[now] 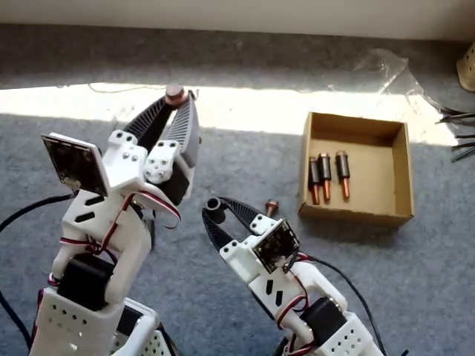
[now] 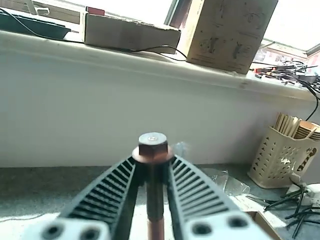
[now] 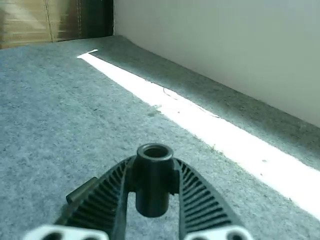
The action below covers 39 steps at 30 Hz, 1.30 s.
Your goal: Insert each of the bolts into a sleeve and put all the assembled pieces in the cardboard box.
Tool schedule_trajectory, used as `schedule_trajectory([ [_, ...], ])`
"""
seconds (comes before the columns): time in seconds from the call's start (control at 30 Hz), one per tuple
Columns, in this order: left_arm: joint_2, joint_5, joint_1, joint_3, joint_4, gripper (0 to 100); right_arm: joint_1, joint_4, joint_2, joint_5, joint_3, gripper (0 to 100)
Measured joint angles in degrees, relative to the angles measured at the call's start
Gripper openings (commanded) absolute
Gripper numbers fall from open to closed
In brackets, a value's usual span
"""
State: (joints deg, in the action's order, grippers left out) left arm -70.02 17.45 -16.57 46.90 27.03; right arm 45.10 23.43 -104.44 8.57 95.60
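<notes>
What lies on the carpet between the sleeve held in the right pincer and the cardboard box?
A single loose bolt, copper-coloured, lies between the sleeve and the cardboard box, nearer the box. The high view shows it.

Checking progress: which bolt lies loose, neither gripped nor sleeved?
The loose bolt between the right gripper and the cardboard box; a second bolt is clamped in the left gripper, three sleeved bolts lie in the box.

Open bench (image 1: 245, 148) shows between the left pincer (image 1: 178, 100) and the right pincer (image 1: 217, 208). In the cardboard box (image 1: 356, 121), three assembled pieces (image 1: 326, 176) crowd the side nearest the pincers, the far half bare. A loose bolt (image 1: 272, 207) lies by its near corner.
</notes>
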Motion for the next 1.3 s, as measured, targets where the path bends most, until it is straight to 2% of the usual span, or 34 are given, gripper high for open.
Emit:
schedule_trajectory([
  [0.3,-11.96,-4.84,-4.84,9.76,0.00,1,0.00,0.00,0.00,0.35,0.09,0.4],
  [0.53,-18.46,-4.84,-7.30,10.90,7.82,1,0.00,0.00,0.00,0.35,0.09,0.4],
  [0.93,-25.41,-4.84,-7.56,21.19,8.09,1,0.00,0.00,0.00,0.35,0.09,0.4],
  [1.2,-28.31,-4.84,-7.56,22.77,8.09,1,0.00,0.00,0.00,0.35,0.09,0.4],
  [1.3,-28.84,-2.11,-7.56,22.77,8.09,1,0.00,0.00,0.00,0.35,0.09,0.4],
])
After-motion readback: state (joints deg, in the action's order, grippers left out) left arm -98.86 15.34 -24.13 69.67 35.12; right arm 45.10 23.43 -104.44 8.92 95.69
